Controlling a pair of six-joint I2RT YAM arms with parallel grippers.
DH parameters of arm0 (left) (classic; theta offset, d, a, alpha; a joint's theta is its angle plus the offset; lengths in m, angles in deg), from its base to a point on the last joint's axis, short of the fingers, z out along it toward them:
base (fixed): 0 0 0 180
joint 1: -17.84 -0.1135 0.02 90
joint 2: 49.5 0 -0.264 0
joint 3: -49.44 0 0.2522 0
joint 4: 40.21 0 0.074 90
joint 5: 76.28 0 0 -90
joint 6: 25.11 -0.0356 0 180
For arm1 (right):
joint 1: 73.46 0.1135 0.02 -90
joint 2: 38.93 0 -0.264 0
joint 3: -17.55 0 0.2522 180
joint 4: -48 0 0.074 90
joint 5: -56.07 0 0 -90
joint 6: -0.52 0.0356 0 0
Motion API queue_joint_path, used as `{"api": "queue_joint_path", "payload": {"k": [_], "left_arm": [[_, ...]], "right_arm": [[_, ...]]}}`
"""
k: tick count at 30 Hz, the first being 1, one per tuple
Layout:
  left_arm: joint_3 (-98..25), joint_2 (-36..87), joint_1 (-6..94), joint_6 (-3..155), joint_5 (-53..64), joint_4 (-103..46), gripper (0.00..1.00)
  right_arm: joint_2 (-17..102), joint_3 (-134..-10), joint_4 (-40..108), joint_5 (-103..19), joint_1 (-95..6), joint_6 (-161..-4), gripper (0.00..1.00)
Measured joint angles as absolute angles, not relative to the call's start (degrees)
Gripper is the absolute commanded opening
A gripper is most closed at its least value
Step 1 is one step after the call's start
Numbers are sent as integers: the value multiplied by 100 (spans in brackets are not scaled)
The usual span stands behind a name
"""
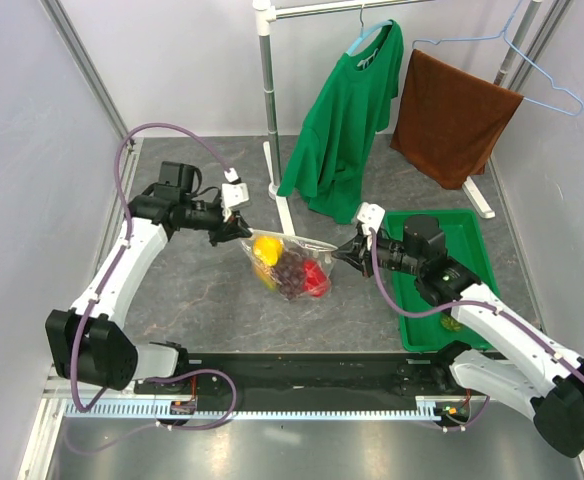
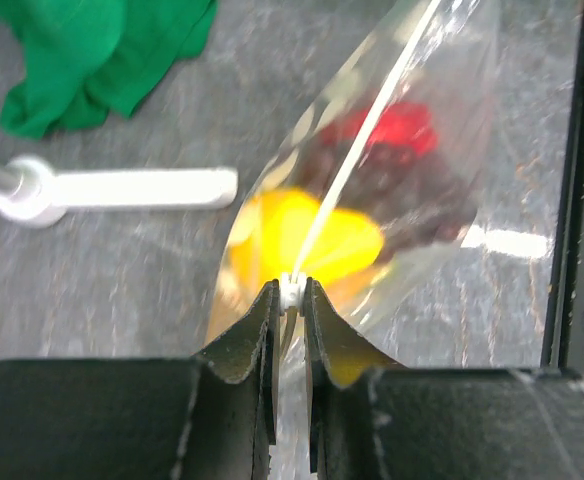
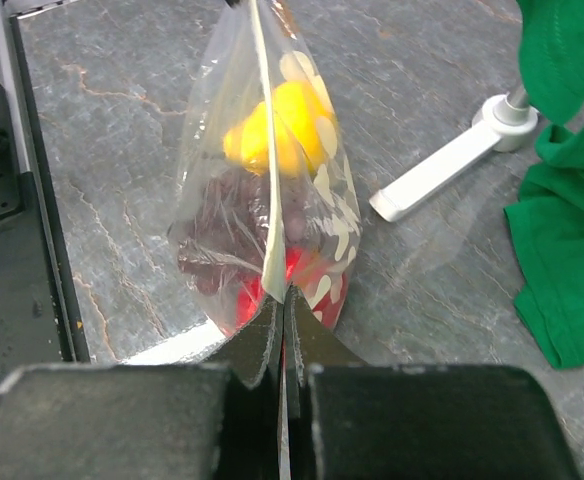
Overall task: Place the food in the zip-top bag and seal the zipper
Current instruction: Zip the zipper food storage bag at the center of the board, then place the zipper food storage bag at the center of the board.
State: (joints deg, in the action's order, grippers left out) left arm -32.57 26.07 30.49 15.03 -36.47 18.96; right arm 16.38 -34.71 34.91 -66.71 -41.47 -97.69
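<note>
The clear dotted zip-top bag [image 1: 290, 266] hangs between my two grippers above the grey table. Inside it are the yellow mango-like fruit [image 1: 266, 247], the dark grape bunch [image 1: 290, 270] and the red pepper-like piece [image 1: 315, 278]. The zipper [image 1: 294, 239] runs taut along the top edge. My left gripper [image 1: 240, 232] is shut on the zipper's left end, on a small white slider [image 2: 292, 293]. My right gripper [image 1: 340, 255] is shut on the zipper's right end [image 3: 272, 272]. The food also shows through the bag in the right wrist view [image 3: 272, 135].
A green tray [image 1: 470, 228] lies at the right with a small item near its front. A white clothes rack [image 1: 266, 100] holds a green shirt [image 1: 344, 120] and a brown towel [image 1: 450, 115] behind the bag. A black rail [image 1: 302, 370] runs along the near edge.
</note>
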Motion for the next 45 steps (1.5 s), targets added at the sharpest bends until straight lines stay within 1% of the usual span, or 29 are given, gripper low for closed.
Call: {"api": "queue_joint_path", "payload": {"k": [8, 13, 16, 17, 18, 20, 21, 22, 25, 30, 32, 39, 42, 43, 45], "left_arm": [[-3255, 2574, 2067, 937, -3765, 2519, 13], [-3255, 2556, 1818, 639, -3835, 2830, 14], [-3255, 2491, 1790, 506, -3890, 2954, 35], [-3255, 2464, 1786, 467, -3890, 2985, 50], [-3257, 2449, 1768, 430, -3888, 3009, 57], [-3309, 2436, 1722, 399, -3932, 3074, 65], [-3384, 2436, 1737, 419, -3947, 3103, 66], [-3443, 2436, 1764, 423, -3973, 3094, 72], [-3677, 2397, 2151, 587, -4043, 2963, 73], [-3692, 2266, 3103, 801, -4028, 2580, 72], [-3692, 2294, 3357, 825, -3997, 2497, 70], [-3690, 2703, 3840, 829, -3849, 2263, 62], [-3629, 2773, 4017, 823, -3761, 2233, 48], [-3567, 2773, 4074, 821, -3728, 2222, 37], [-3495, 2786, 4216, 829, -3709, 2231, 26]], "right_arm": [[1550, -3471, 3309, -6664, -4226, -9852, 0], [1537, -3471, 3244, -6679, -4233, -9889, 0], [1537, -3473, 3228, -6717, -4237, -9898, 0], [1539, -3475, 3220, -6741, -4243, -9905, 0], [1539, -3482, 3187, -6765, -4257, -9920, 0], [1550, -3493, 3159, -6841, -4278, -9931, 0], [1561, -3495, 3159, -6889, -4289, -9933, 0], [1583, -3501, 3156, -6931, -4292, -9933, 0], [1647, -3525, 3159, -7034, -4296, -9942, 0], [1653, -3565, 3148, -7154, -4294, -9966, 0], [1653, -3569, 3130, -7176, -4294, -9983, 0], [1653, -3569, 3073, -7193, -4294, -10005, 0], [1653, -3571, 3071, -7211, -4294, -10007, 0], [1653, -3574, 3069, -7217, -4294, -10007, 0], [1653, -3580, 3062, -7261, -4294, -10005, 0]]}}
